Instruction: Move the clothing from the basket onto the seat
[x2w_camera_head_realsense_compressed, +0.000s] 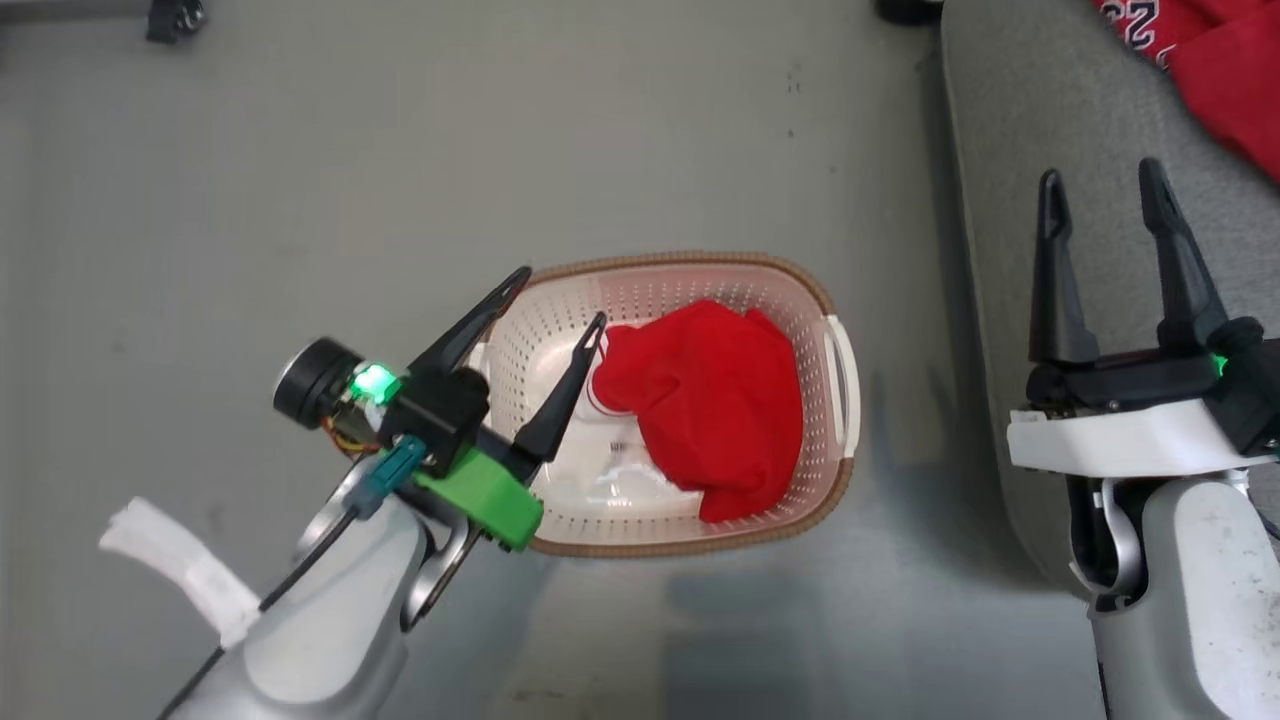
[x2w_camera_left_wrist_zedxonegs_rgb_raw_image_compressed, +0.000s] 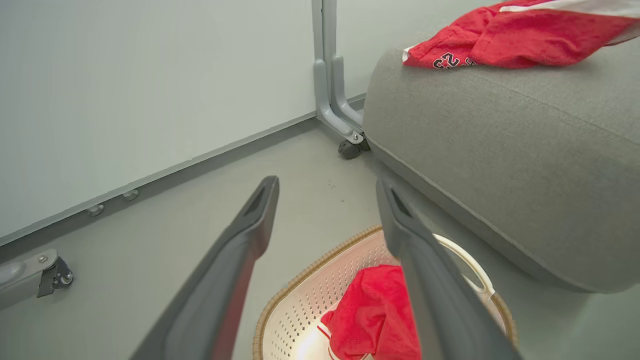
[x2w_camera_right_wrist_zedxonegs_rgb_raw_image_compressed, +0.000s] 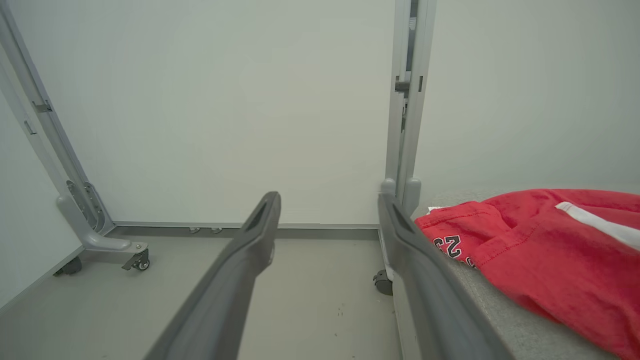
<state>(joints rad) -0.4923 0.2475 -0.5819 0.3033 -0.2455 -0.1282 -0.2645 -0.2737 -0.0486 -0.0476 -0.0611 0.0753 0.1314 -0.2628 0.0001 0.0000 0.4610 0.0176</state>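
Spread wide and holding nothing, the left gripper (x2w_camera_head_realsense_compressed: 562, 295) hangs over the left end of the cream-white perforated plastic laundry basket (x2w_camera_head_realsense_compressed: 680, 262) with its brown woven-look rim, just left of centre in the head view. Its two long dark fingers point up and to the right. One tip lines up with the left edge of the crumpled soft red garment (x2w_camera_head_realsense_compressed: 715, 410), though whether it touches the cloth cannot be told. That garment lies bunched in the right half of the basket at the centre of the frame, with a little white trim at its left side and the perforated bottom showing beside it. A white side handle (x2w_camera_head_realsense_compressed: 845, 385) curves along the basket's right end. The basket stands on the plain grey floor (x2w_camera_head_realsense_compressed: 300, 150), just beside the large grey fabric-upholstered seat (x2w_camera_head_realsense_compressed: 1040, 120) that runs down the right of the frame. In the upper right corner a second red garment (x2w_camera_head_realsense_compressed: 1220, 70), with a white stripe and dark number print, lies on the seat. Below it, the right gripper (x2w_camera_head_realsense_compressed: 1100, 172) hovers over the seat's near edge, fingers pointing up the frame, equally wide apart and empty, near that garment but apart from it. Pale wall panels (x2w_camera_right_wrist_zedxonegs_rgb_raw_image_compressed: 225, 125) and a grey wheeled frame (x2w_camera_right_wrist_zedxonegs_rgb_raw_image_compressed: 405, 125) fill the top of the right wrist view.
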